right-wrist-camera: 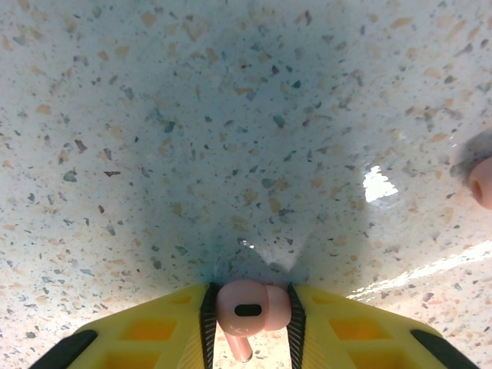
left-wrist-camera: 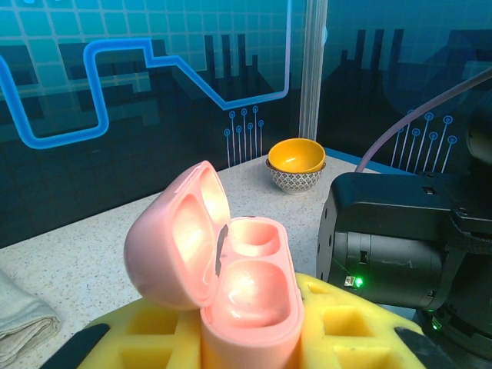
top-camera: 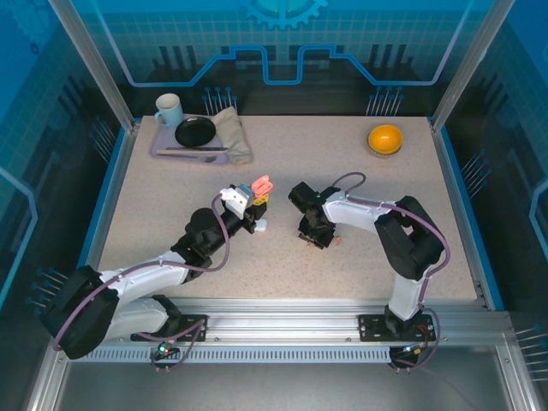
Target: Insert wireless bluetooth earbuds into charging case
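The speckled table [top-camera: 282, 270] lies beneath both pincers. The right arm [top-camera: 402, 231] reaches in, and its black wrist housing stands close on the right side of the left pincer [left-wrist-camera: 250, 334]. Well beyond the left pincer and to its left is a tray [top-camera: 163, 150] carrying a mug [top-camera: 169, 109], a black plate [top-camera: 195, 131] and a folded cloth [top-camera: 234, 134]. Far ahead of it, to the right, sits an orange bowl [left-wrist-camera: 296, 156].

The left pincer's yellow fingers are clamped on the base of the pink charging case [left-wrist-camera: 250, 288], which stands upright with its lid swung open to the left and two wells showing.

The right pincer [right-wrist-camera: 250, 327] points down at the table, part open, with a pink earbud [right-wrist-camera: 250, 306] between its fingertips. A second pink earbud [right-wrist-camera: 483, 183] lies on the table well off to this pincer's right.
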Available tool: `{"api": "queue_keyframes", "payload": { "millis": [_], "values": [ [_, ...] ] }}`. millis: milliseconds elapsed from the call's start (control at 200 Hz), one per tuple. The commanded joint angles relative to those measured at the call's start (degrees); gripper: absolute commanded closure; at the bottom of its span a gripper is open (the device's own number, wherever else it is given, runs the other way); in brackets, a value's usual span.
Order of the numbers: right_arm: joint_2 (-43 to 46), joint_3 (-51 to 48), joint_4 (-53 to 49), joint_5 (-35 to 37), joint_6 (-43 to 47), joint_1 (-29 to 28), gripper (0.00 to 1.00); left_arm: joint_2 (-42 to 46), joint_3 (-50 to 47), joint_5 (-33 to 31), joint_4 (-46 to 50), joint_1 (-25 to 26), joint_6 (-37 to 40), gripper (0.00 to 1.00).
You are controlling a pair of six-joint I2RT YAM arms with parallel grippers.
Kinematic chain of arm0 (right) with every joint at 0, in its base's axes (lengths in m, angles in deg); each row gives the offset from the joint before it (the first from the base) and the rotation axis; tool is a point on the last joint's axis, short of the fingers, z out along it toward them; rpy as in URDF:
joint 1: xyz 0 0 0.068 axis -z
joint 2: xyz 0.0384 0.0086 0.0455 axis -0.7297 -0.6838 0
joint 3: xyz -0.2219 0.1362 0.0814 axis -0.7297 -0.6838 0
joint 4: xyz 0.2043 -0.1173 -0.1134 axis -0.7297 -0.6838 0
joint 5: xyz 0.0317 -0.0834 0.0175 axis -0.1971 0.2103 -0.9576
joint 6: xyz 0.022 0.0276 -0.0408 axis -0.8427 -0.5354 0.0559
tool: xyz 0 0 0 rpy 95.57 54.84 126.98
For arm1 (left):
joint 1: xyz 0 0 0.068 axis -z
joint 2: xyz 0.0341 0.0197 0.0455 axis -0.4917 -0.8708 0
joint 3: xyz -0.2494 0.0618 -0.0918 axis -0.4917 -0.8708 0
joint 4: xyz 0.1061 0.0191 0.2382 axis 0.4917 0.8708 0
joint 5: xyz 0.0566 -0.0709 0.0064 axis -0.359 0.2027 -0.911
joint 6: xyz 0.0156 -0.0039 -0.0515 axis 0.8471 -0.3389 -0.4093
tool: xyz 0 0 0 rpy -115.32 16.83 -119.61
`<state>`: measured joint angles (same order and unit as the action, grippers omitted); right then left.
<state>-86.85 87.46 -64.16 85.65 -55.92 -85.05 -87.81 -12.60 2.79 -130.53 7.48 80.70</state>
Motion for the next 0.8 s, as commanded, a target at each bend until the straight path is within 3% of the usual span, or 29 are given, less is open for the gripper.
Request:
{"api": "queue_keyframes", "payload": {
  "millis": [0,320,495,795],
  "values": [
    [-1.2,-1.14,2.1,2.22,1.1,1.29,0.7,0.14,1.8,1.35,-0.79,0.21,-0.26,1.0],
    [1.16,-2.9,4.72,3.62,4.52,1.29,0.74,0.53,1.68,1.29,-0.03,0.26,-0.48,1.0],
    [1.86,-2.88,4.23,3.87,7.35,1.28,0.64,1.07,1.59,1.16,0.51,0.2,-0.53,1.0],
    [3.02,-3.26,3.43,4.14,6.08,2.14,0.64,0.75,2.29,1.42,0.89,0.33,-0.53,1.0]
  ]
}}
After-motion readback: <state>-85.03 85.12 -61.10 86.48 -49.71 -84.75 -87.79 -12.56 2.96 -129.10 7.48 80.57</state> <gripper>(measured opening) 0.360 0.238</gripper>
